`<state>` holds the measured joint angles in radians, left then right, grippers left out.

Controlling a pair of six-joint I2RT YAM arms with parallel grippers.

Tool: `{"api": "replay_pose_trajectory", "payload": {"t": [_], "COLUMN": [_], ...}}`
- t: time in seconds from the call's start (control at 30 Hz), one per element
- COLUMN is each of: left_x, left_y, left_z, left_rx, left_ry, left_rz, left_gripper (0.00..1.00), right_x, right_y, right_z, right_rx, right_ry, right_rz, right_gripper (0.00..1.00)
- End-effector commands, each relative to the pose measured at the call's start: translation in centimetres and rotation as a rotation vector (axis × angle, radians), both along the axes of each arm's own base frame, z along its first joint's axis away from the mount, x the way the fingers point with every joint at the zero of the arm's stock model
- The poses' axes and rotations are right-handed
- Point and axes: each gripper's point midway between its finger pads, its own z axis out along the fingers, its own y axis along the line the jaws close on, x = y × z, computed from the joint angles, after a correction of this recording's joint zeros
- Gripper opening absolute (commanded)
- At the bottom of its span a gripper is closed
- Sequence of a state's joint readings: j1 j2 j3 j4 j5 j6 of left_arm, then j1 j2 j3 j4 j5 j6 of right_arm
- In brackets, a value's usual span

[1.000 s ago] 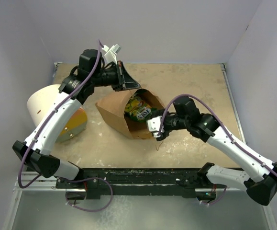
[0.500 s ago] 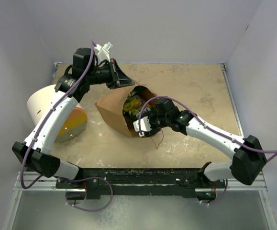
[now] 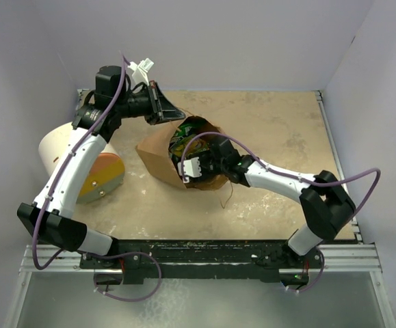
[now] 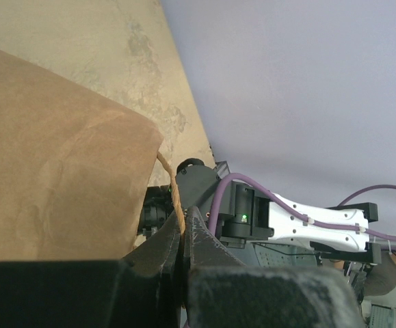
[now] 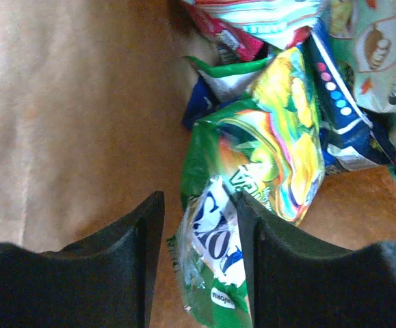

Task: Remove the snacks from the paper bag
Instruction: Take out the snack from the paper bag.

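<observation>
right jaws parted around green-yellow packet (image 5: 266, 164) inside paper bag (image 3: 158, 154), left jaws clamping its handle (image 4: 172, 184)

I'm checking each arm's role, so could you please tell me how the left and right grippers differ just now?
The left gripper is shut on the handle of the paper bag, outside it; the right gripper is open, inside it. The left gripper holds only that handle; the right gripper straddles the green-yellow packet without clamping it. Both have dark fingers.
</observation>
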<state>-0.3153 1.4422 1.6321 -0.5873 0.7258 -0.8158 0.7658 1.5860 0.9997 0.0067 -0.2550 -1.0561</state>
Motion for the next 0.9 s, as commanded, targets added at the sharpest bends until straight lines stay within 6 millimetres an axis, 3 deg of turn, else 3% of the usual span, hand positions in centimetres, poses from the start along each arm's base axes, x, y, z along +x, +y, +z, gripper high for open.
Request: {"api": "replay_pose_trajectory", "payload": {"t": [0.0,0.13,0.3,0.57,0.87], "left_x": [-0.3,-0.7,-1.2,-1.5,-0.8], "left_y": [0.1,0.1,0.2,0.6,0.7], "left_z": [2.5,2.7,2.8,2.2,2.7], "left_rx": [-0.03,-0.041,-0.055,-0.049,-0.036], "left_ry": [-0.09,-0.09,-0.093,-0.075,-0.08], "left_rz": [-0.028,-0.03,-0.026,-0.001,0.016], "left_gripper": [0.0,0.0,0.0,0.0,0.0], "right_x": [2.6,2.2,1.6,-0.6,-1.8], "right_y": [1.6,1.5,0.9,1.2,0.0], "right_z": [3.7,5.1,7.5,13.5,19.0], "right_rx": [0.099,0.122,0.157,0.325,0.369], "right_ry": [-0.092,-0.101,-0.098,-0.036,-0.052], "right_rz": [-0.065,-0.061,-0.081,-0.088,-0.101], "right_gripper": [0.42,0.28,0.0,0.0,0.0]}}
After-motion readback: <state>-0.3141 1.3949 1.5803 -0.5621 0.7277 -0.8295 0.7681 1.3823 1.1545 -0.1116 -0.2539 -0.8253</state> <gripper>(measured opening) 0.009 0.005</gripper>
